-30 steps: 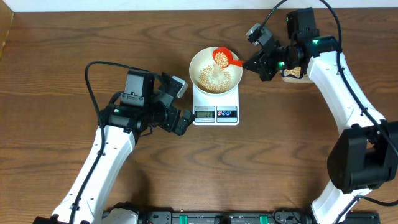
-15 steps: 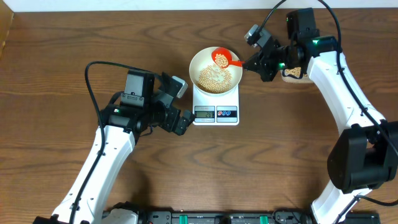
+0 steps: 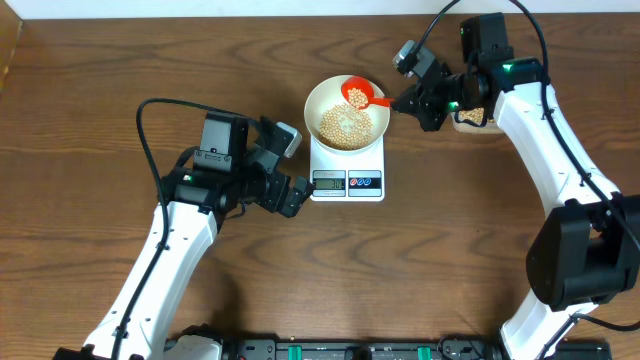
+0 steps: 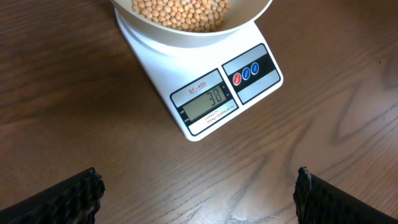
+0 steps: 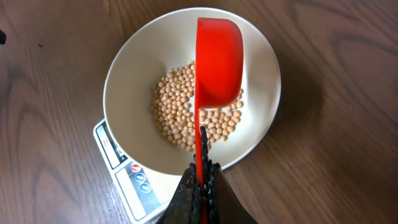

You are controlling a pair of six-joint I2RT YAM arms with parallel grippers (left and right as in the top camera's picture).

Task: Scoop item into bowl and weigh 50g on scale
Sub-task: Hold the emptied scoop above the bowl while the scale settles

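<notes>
Overhead view: on a brown wooden table (image 3: 470, 260), the white scale (image 3: 347, 164) sits at centre-far with its display and buttons on the near edge, and the white bowl (image 3: 311, 104) rests on its platform. The tan beans (image 3: 340, 126) form a shallow heap in the bottom of the bowl. The right gripper (image 3: 398, 103) reaches in from the right and is clamped on the handle of a red scoop (image 3: 355, 93), whose cup hangs over the far right part of the bowl with a few beans showing in it. The left gripper (image 3: 292, 167) lies just left of the scale with its fingers spread wide, holding nothing. Left wrist view: the scale (image 4: 205, 106) lies ahead on the table (image 4: 323, 137); its grey display reads 30, beside one red and two blue round buttons. The bowl (image 4: 186, 36) overhangs the platform at the top edge and the beans (image 4: 180, 9) show inside it. The two black fingers (image 4: 62, 202) sit at the bottom corners, far apart. Right wrist view: the right gripper (image 5: 202, 183) is shut on the thin handle of the scoop (image 5: 217, 59), and the cup is poised above the beans (image 5: 177, 118) inside the bowl (image 5: 121, 74). A corner of the scale (image 5: 121, 158) shows beneath the bowl at lower left.
</notes>
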